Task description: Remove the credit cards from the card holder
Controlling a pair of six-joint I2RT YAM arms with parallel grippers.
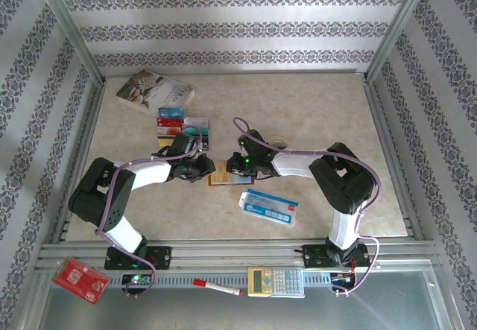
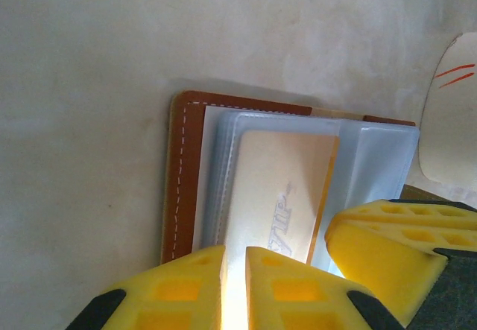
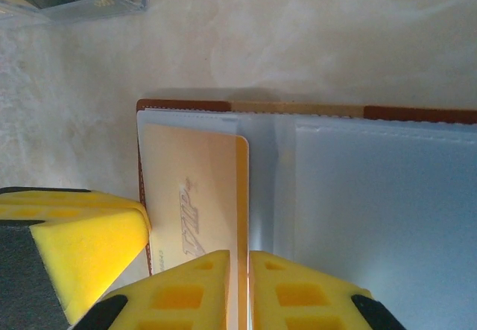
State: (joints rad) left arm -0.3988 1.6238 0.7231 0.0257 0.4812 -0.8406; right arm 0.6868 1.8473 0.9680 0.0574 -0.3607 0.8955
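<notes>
The reddish-brown card holder [image 1: 223, 175] lies open on the table between my two grippers, leather edge [image 2: 185, 173] and grey-blue sleeves [image 3: 373, 218] showing. A yellow-gold credit card [image 2: 279, 188] marked VIP lies in the top sleeve. My left gripper [image 2: 235, 252] is closing on the sleeve's edge beside the card's plain side. My right gripper [image 3: 248, 255] is part open at the card's [image 3: 194, 188] orange-edged side. Each wrist view shows the other gripper's yellow finger close by. Several more credit cards [image 1: 182, 121] lie in a group behind the left gripper [image 1: 203, 167].
A paperback book [image 1: 154, 89] lies at the back left. A blue-and-white flat packet [image 1: 269, 207] lies near the right arm. On the front rail sit a red packet [image 1: 80, 280], a pen [image 1: 218, 287] and a calculator [image 1: 276, 281]. A pale round object [image 2: 455, 114] sits beyond the holder.
</notes>
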